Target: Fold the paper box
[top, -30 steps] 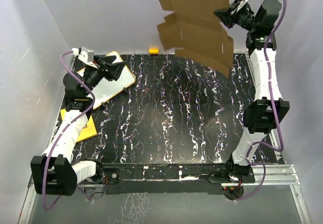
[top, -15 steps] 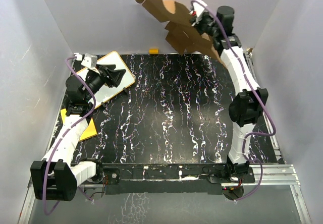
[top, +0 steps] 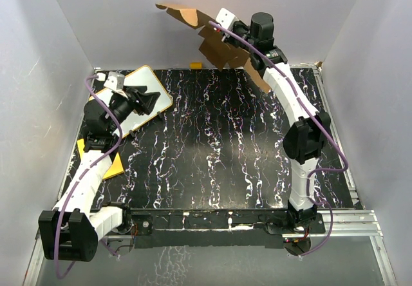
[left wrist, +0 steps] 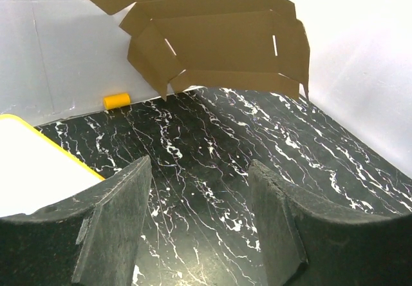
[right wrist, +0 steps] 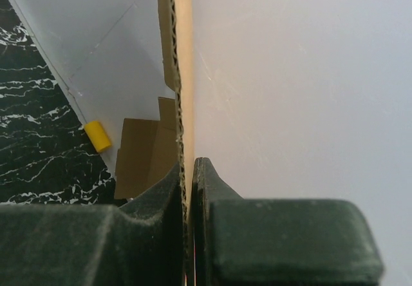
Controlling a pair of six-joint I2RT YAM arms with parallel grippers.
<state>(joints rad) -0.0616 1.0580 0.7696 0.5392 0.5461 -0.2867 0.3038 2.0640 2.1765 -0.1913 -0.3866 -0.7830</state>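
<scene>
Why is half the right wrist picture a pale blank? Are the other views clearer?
Right wrist: the paper box is seen edge-on, close to the lens, with warm-tinted wall filling the right half. Left wrist: box evenly lit and sharp, the fingers of the left gripper dark. Top external: even, soft light.

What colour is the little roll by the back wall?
The little roll is yellow; the left wrist view shows it best.

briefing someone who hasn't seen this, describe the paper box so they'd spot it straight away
Look above the far edge of the black marbled table, by the back wall. There the right gripper holds the paper box in mid-air. It is the only brown cardboard, cut with flaps and slots, unlike the orange-rimmed white board on the table.
</scene>
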